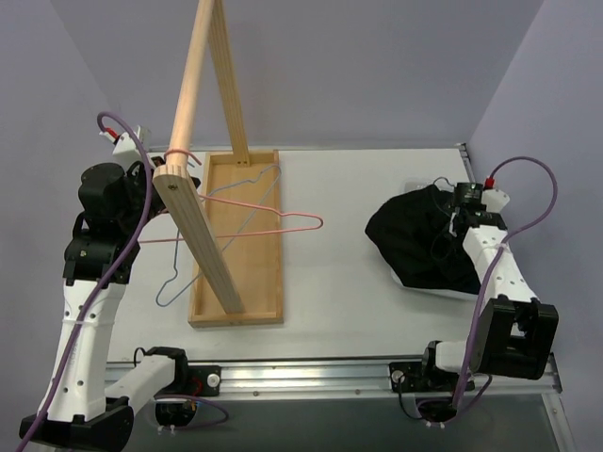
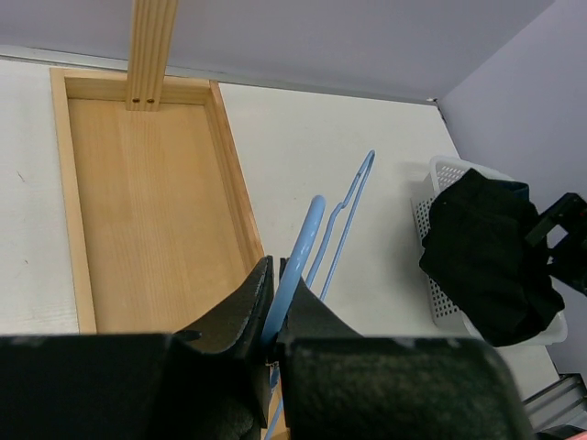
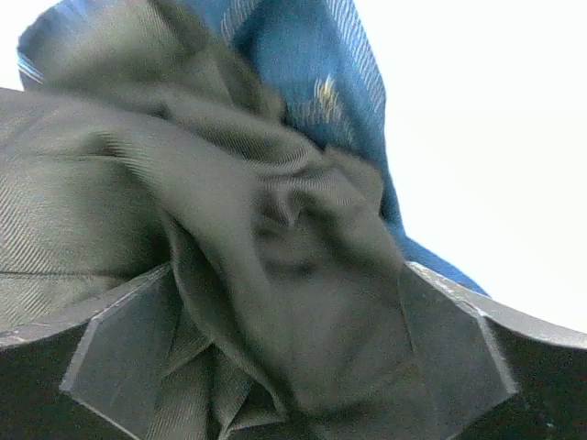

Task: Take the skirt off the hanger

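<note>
The black skirt (image 1: pixel 419 240) lies bunched in a white basket (image 1: pixel 424 290) at the right, off any hanger. My right gripper (image 1: pixel 462 212) is pressed down into it. In the right wrist view its fingers (image 3: pixel 119 353) stand wide apart with dark skirt cloth (image 3: pixel 275 229) bulging between them. My left gripper (image 1: pixel 155 179) is beside the wooden rack, shut on the wire of a bare blue hanger (image 1: pixel 247 181). In the left wrist view the blue hanger (image 2: pixel 339 220) runs out from between the closed jaws of the left gripper (image 2: pixel 278 293). The skirt (image 2: pixel 486 266) shows there in the basket (image 2: pixel 440 174).
A wooden rack stands in a wooden tray (image 1: pixel 264 311), with a slanted post (image 1: pixel 203 245) and a tall upright. A bare pink hanger (image 1: pixel 316 221) hangs across the rack next to the blue one. A rail runs along the table's near edge.
</note>
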Controlling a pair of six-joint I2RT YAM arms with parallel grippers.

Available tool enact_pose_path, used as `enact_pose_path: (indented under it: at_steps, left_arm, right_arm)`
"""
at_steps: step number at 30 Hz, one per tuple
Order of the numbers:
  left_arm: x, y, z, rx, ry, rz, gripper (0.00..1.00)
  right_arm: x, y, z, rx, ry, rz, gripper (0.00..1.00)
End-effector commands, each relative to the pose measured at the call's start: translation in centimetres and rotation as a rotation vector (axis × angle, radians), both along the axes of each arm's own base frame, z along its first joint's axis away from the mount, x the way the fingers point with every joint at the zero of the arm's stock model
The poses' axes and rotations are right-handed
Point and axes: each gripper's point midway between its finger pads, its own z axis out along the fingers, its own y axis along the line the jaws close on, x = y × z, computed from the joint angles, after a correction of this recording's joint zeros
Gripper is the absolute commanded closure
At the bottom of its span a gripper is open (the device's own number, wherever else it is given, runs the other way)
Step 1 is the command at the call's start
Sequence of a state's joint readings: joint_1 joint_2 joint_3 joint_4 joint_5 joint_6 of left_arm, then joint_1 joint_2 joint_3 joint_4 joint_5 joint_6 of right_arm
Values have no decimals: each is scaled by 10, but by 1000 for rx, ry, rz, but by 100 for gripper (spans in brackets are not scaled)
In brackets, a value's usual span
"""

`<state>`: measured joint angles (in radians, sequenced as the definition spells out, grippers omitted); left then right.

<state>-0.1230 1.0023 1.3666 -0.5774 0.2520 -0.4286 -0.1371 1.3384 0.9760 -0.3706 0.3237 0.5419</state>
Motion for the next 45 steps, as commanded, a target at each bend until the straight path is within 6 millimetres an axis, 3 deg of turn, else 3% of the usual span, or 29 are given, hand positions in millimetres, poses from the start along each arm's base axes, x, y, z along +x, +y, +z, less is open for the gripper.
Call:
enact_pose_path:
  at_steps: [1, 3, 5, 9, 13, 14, 16, 20, 22, 24, 28, 30, 32, 35, 36, 37, 40, 44, 45]
  left_arm:
    - [-4, -3, 26, -5, -80, -20, 98]
    - [-3, -4, 24, -13, -77, -27, 98]
    - [-4, -4, 25, -18, -80, -23, 98]
    - [-4, -2, 26, -15, -84, -16, 98]
    - [-4, -2, 28, -14, -84, -14, 98]
    - [-5, -2, 28, -15, -87, -14, 98]
    - [-5, -2, 29, -19, -89, -14, 98]
    - [-5, -4, 30, -31, -86, -19, 98]
    - [-6, -4, 32, -33, -91, -17, 98]
    - [-6, -3, 32, -31, -92, -16, 98]
    - [-8, -3, 34, -33, -93, -14, 98]
    - [-9, -2, 35, -31, -95, -13, 98]
    - [-11, -2, 37, -29, -101, -11, 98]
    - [-12, -1, 37, -14, -94, -11, 98]
    - [-13, 0, 38, -12, -98, -12, 98]
    - [-14, 0, 40, -9, -104, -11, 98]
    - [-13, 1, 39, -1, -102, -9, 98]
    - [-10, -1, 36, -5, -96, -18, 98]
    - [-9, -2, 34, -8, -92, -20, 98]
  right_arm:
    - [-9, -20, 75, -131, -99, -58, 0]
    - [-2, -14, 100, -124, -153, -14, 0]
    - [0, -4, 113, -94, -181, 30, 0]
    - [16, 48, 129, 10, -256, 233, 0]
    - [23, 117, 121, 124, -247, 444, 0]
    - [22, 133, 117, 147, -242, 484, 4]
    - [21, 144, 115, 185, -255, 490, 9]
    - [16, 164, 101, 273, -280, 537, 31]
    - [17, 173, 96, 315, -283, 558, 34]
    - [15, 180, 78, 349, -236, 573, 34]
    - [10, 160, 42, 278, -100, 495, 20]
    - [11, 141, 24, 189, -49, 428, 19]
    - [12, 133, 12, 166, -16, 408, 20]
    - [11, 120, -8, 137, 38, 360, 27]
    - [11, 114, -9, 128, 38, 331, 34]
    - [11, 104, -6, 96, 30, 295, 59]
    - [9, 67, 21, 21, -36, 176, 90]
    - [8, 5, 60, -90, -90, 33, 88]
    - [5, -12, 57, -93, -61, -14, 88]
